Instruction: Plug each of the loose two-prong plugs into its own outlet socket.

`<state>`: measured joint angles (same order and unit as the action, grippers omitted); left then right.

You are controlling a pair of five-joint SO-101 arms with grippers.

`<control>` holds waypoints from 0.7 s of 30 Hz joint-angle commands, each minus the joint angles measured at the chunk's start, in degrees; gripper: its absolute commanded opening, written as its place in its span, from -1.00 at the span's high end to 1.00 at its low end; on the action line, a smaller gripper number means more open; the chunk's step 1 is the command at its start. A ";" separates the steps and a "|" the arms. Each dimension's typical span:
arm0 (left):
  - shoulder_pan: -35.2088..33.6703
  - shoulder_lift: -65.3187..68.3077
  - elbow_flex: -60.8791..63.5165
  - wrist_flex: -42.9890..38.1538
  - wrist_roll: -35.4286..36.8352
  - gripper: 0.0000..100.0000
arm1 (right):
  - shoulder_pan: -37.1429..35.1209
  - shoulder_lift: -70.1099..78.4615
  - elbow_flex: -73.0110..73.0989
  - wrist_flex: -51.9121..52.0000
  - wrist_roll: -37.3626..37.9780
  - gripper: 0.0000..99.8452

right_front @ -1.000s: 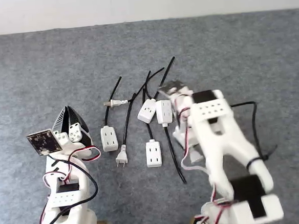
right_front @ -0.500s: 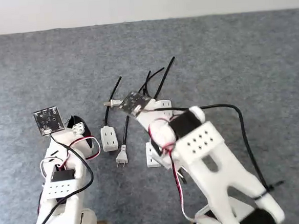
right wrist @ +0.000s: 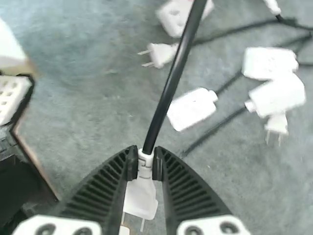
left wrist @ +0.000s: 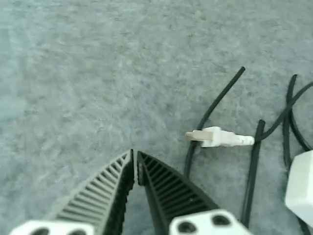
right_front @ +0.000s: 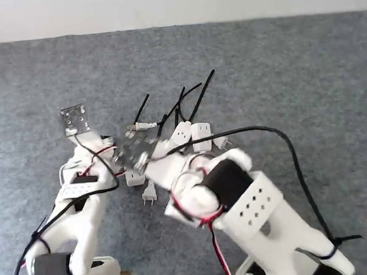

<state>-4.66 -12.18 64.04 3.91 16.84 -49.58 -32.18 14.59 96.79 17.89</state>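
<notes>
My right gripper (right wrist: 142,164) is shut on a white two-prong plug (right wrist: 141,198), whose black cord (right wrist: 171,83) runs up and away over the carpet. Beyond it lie white outlet sockets (right wrist: 192,108) (right wrist: 270,62) and a loose plug (right wrist: 159,55). My left gripper (left wrist: 135,164) is shut and empty, just short of another loose plug (left wrist: 215,138) with its prongs towards the bare carpet. In the high view that plug (right_front: 145,125) lies at the back of the cluster, a second loose plug (right_front: 149,193) nearer the front, and two sockets (right_front: 181,134) (right_front: 201,136) side by side.
Black cords (right_front: 200,98) fan out behind the sockets on the grey carpet (right_front: 305,72). The right arm (right_front: 238,196) reaches over the cluster's front and hides part of it. A white and black block (right wrist: 12,98) sits by a brown edge.
The right arm has swung from the right side leftwards across the sockets, dragging its cord along. The left arm has stretched forwards towards the plug at the back.
</notes>
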 commanded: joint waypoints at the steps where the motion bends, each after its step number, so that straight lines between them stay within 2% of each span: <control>1: 2.73 0.62 -3.30 0.09 -0.35 0.97 | -2.95 -1.54 -3.43 0.22 -0.35 0.98; 9: 7.03 -1.23 -3.03 0.00 -0.35 0.97 | -2.95 -1.45 3.87 -6.73 0.00 0.98; 16: 13.10 -15.03 4.35 0.09 -0.26 0.97 | -1.45 5.58 6.59 -12.53 1.58 0.98; 21: 12.22 -21.54 7.87 0.09 1.58 0.97 | 2.07 9.19 4.04 -13.14 2.20 0.98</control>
<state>7.21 -29.67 71.69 3.91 17.19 -49.67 -23.21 22.15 85.01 18.95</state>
